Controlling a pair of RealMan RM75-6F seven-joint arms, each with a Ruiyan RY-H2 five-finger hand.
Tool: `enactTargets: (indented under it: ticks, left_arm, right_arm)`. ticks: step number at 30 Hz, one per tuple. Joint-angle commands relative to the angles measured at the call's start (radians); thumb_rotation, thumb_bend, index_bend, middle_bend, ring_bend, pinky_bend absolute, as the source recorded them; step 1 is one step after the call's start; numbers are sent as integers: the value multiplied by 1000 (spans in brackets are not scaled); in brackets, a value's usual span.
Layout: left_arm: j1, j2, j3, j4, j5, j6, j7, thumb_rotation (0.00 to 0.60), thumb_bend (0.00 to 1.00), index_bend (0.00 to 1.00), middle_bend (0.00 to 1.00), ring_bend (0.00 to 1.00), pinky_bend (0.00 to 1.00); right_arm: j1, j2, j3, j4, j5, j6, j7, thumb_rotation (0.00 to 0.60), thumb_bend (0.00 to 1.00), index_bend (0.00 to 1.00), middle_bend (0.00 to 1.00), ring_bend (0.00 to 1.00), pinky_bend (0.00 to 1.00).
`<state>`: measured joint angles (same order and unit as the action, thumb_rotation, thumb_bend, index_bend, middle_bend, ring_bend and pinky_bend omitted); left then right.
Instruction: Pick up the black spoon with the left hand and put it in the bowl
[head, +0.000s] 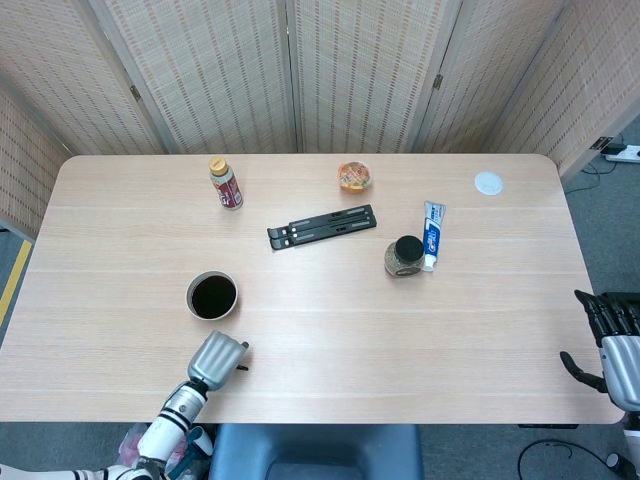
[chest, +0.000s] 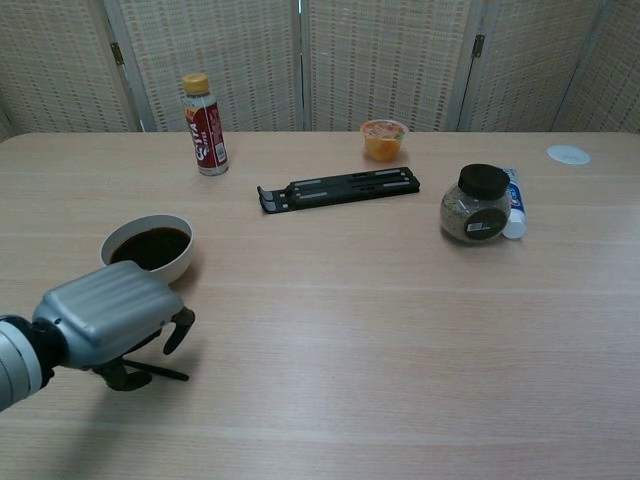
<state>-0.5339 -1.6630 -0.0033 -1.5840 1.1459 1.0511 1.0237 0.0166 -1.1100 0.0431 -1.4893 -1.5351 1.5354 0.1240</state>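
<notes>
The black spoon (chest: 162, 373) lies flat on the table near the front left edge, its handle pointing right. My left hand (chest: 112, 318) hangs right over its bowl end, fingers curled down around it, and the spoon rests on the wood. In the head view the left hand (head: 218, 360) covers all but the handle tip (head: 242, 367). The white bowl (chest: 148, 250) of dark liquid stands just behind the hand, also seen from above (head: 212, 296). My right hand (head: 612, 345) sits off the table's right edge, holding nothing.
A red bottle (chest: 205, 125) stands at the back left. A black folded stand (chest: 340, 188) lies mid-table, with an orange cup (chest: 384, 139) behind it. A dark-lidded jar (chest: 478, 205) and a toothpaste tube (chest: 514, 210) sit to the right, a white lid (chest: 568, 154) beyond.
</notes>
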Motion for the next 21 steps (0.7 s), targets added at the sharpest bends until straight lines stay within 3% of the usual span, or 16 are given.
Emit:
enactTargets:
  ticks: [1,21]
  left_arm:
    - [-12,-12,0,-7,-36,6,39,600,324,546,903,806,981]
    - [-65,-36,14,-41,-170,49,144,600,350,562,906,809,981]
  right_arm:
    - [0,-1,0,3,1,-1,2,600,193,0,134,126,91]
    - [-6,-7,0,23,3,4,22,600,193,0,134,126,91]
